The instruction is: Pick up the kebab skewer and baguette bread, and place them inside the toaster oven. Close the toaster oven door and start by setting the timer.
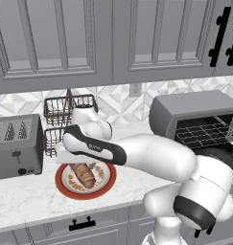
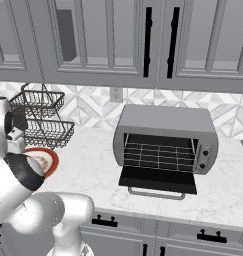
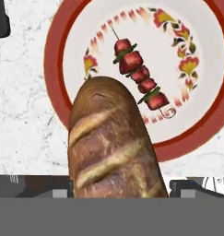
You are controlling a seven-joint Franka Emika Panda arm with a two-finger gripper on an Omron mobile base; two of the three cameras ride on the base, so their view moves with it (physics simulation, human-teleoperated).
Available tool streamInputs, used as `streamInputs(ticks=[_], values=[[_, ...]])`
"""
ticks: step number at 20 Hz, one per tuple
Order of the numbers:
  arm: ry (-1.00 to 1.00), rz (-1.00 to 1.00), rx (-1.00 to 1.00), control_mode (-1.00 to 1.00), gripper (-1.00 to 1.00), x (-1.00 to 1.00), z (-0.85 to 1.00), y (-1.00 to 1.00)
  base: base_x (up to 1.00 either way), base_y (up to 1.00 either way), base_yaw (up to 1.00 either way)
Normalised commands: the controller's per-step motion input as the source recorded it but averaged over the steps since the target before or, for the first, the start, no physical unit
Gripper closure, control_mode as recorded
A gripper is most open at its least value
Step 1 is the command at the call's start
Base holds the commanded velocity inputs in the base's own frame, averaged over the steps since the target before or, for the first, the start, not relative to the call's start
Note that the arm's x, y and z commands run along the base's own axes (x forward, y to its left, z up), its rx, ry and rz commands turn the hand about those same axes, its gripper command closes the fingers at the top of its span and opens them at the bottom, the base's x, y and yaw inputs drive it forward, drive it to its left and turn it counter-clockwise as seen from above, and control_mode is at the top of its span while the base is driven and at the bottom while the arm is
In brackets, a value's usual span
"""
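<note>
Baguette bread (image 3: 113, 147) fills the near part of the hand view, running up between the two dark fingertips (image 3: 196, 188) of the pincer (image 3: 115, 189), tips on either side of the loaf; contact is hidden by the loaf, so cannot tell if clamped or just apart around it, loaf looks raised toward camera but not certain. Behind the baguette, on the red-rimmed plate (image 3: 56, 55), lies the kebab skewer (image 3: 140, 73), beside the loaf tip and apart from it, tilted across the plate centre. From the left base view the arm reaches over the plate (image 1: 60, 184), baguette (image 1: 84, 175) visible under the hand. Toaster oven (image 2: 165, 137) sits on the marble worktop (image 2: 88, 165) well to the right of the plate, its door (image 2: 158, 181) dropped flat, wire rack bare. Four-slot toaster (image 1: 17, 146) stands just left of the plate, wire basket (image 1: 65, 112) behind it. Judged step: grabbing the baguette first. Risks: grip sits near one end, so the long loaf could pivot and slip out on the swing; loaf tip may drag and knock the skewer off the plate; loaf could catch the oven frame if carried crosswise.
</note>
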Motion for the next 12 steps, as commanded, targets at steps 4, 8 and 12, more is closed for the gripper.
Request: streamInputs(ticks=[4,8,12], values=[[0.0,-0.29,0.14,-1.0,1.0,-0.13,0.62,-1.0,0.0,0.0,0.0],[0.03,-0.36,0.15,-1.0,1.0,-0.1,0.42,-1.0,0.0,0.0,0.0],[0.05,-0.42,0.14,-1.0,1.0,-0.01,0.25,-1.0,0.0,0.0,0.0]])
